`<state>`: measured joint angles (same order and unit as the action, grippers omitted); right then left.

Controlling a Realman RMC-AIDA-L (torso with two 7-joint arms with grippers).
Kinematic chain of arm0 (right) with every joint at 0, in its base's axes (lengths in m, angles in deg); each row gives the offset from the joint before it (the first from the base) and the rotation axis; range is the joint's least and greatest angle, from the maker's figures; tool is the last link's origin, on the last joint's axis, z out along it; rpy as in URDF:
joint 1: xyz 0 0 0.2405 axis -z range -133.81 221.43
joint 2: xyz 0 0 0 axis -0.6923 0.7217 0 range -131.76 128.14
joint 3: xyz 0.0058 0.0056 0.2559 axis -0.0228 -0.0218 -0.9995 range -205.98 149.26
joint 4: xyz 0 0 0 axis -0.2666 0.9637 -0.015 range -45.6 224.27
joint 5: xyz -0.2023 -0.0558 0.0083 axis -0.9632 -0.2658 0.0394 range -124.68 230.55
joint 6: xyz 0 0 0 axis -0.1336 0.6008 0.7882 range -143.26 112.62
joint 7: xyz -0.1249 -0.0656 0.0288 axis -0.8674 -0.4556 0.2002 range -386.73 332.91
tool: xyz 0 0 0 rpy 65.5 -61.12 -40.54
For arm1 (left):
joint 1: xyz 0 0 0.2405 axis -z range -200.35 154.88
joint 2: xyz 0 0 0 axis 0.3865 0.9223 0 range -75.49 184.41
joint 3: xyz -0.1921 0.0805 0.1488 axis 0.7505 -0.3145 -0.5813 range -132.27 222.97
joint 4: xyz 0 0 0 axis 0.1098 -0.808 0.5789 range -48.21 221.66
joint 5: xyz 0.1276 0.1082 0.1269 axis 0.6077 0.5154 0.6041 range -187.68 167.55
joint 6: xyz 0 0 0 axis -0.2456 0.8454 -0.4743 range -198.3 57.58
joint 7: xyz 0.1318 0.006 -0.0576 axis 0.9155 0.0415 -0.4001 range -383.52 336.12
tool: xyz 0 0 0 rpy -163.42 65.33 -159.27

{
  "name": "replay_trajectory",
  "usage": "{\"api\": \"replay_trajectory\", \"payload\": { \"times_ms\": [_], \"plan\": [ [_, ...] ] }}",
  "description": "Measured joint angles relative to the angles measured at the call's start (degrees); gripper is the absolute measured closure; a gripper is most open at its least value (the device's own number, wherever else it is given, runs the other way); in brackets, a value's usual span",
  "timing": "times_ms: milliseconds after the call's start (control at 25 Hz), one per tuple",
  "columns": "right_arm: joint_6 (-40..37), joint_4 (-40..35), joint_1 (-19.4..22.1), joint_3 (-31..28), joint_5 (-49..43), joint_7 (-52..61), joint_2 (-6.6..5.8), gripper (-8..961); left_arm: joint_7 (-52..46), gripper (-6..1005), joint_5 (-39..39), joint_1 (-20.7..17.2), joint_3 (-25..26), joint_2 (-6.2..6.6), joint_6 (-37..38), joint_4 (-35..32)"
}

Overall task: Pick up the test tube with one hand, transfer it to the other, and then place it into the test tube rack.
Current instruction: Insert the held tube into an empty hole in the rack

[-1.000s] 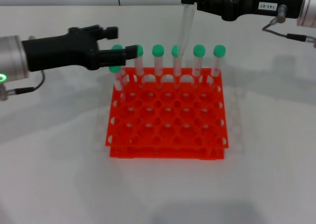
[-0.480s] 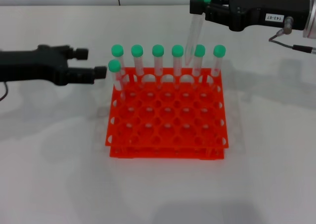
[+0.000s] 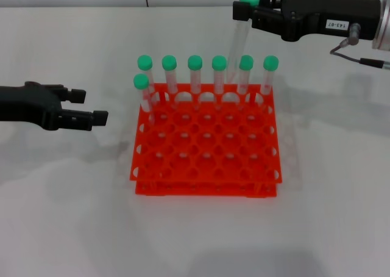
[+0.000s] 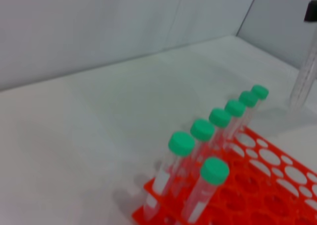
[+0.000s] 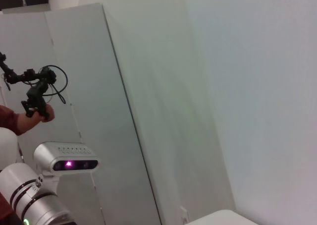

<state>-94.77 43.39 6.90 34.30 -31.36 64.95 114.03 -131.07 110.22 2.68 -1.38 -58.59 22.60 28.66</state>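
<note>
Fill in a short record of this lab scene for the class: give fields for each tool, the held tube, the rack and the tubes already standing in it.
right tool: shut on the test tube, above the rack's far edge
test tube: green cap at the tool, hanging slightly tilted, lower end near the back row
left tool: open, empty, left of the rack, apart from it
test tube rack: orange-red, two tiers, on the white table
racked tubes: seven green-capped; six in the back row, one in the second row at the left
</note>
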Motion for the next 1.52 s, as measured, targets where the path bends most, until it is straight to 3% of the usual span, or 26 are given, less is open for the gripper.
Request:
{"api": "replay_trajectory", "payload": {
  "times_ms": [240,840,1520],
  "plan": [
    [1.4,0.1,0.0,1.9,0.6,0.0,0.07,688,0.3,120,3.1,-0.1,0.0,-0.39,0.1,0.0],
    [13.7,1.5,-0.8,17.3,6.3,-0.2,0.25,687,4.8,120,5.0,-1.4,-0.1,-1.10,-0.5,1.2],
    [22.1,1.0,-1.2,28.6,15.0,-4.1,0.35,688,7.3,120,5.7,-2.1,-0.4,-1.56,-0.6,1.3]
  ]
}}
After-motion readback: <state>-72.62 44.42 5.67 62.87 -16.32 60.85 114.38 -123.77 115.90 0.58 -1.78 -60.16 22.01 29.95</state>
